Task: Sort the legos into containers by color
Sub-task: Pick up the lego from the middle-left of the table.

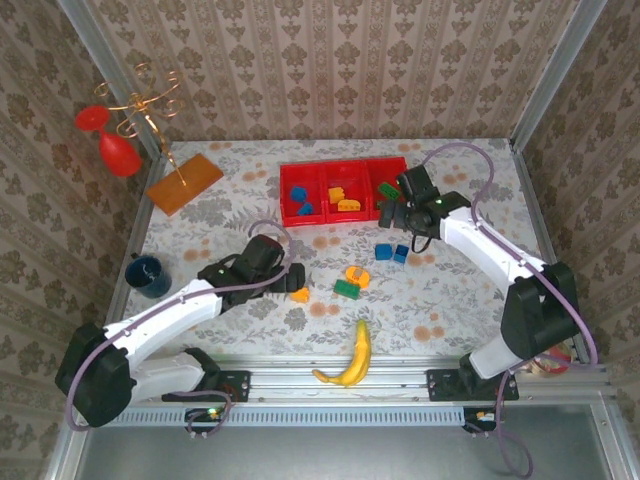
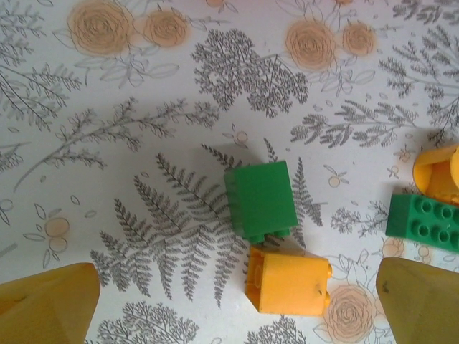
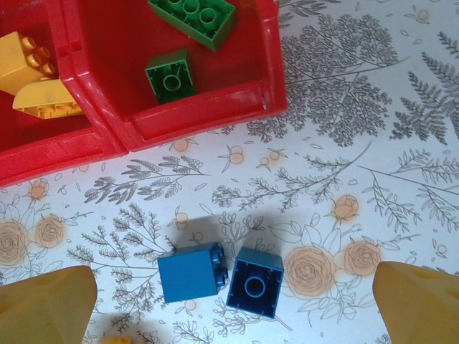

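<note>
A: Left gripper [image 2: 231,307] is noted with its fingers spread fully and nothing held. It hangs above a green brick [image 2: 259,199], and an orange brick [image 2: 288,283] touches that brick's studded end.

B: Right gripper [image 3: 231,308]?

A: It is likewise seen wide apart and empty. Two blue bricks [image 3: 190,271] lie side by side beneath it, on the cloth just outside the red tray [image 3: 201,118].

B: How is the left pick best done?

A: The fingers should be centred on the green brick alone and closed across its flat sides, so the orange neighbour is not dragged. A straight lift is advised.

B: Destination?

A: The right compartment [image 1: 388,172], where green pieces [image 3: 169,77] already lie. Since the right arm is close by, crowding should be avoided at the tray.
</note>
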Controlling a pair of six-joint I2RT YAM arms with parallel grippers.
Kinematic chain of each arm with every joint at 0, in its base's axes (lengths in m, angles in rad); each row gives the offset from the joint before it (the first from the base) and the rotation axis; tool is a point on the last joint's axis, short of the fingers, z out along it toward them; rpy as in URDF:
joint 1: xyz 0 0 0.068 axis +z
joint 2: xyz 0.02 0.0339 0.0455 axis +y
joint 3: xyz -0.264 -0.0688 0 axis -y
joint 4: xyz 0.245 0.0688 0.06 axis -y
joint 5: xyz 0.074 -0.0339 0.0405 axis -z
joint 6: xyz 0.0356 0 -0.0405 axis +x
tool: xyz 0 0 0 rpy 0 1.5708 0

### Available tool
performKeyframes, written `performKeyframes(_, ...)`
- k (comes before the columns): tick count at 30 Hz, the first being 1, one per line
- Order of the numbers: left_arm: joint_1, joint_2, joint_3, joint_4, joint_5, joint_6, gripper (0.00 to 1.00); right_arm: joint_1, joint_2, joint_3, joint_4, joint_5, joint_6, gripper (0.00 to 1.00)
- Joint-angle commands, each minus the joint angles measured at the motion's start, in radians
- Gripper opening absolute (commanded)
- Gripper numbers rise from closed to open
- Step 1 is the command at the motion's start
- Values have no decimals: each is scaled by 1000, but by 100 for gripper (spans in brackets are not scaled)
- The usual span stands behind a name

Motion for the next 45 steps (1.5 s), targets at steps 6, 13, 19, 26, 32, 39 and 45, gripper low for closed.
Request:
performKeyframes(6,-114,94,16,-30,-57,-70,95,6,-85,-71,-27,61,74,100)
performKeyframes(13,-169,192,66,-47,-74,-62,90,6,-95,-87,-31,65,88,100)
performKeyframes(19,-180,246,90,-57,-73,-60,87,6,-91,-89,-27,65,91,100)
performKeyframes(26,-179,304,100,-61,-69,-60,79,6,-90,-91,-25,72,93,100)
performKeyframes(32,-181,344,104,-56,-60,-46,75,6,-88,-96,-22,73,96,100)
performKeyframes(39,-179,387,112,-53,-60,-38,68,6,-75,-94,-19,75,96,100)
performKeyframes(45,-179,397,117,-51,-54,-37,52,6,-64,-96,-16,73,97,100)
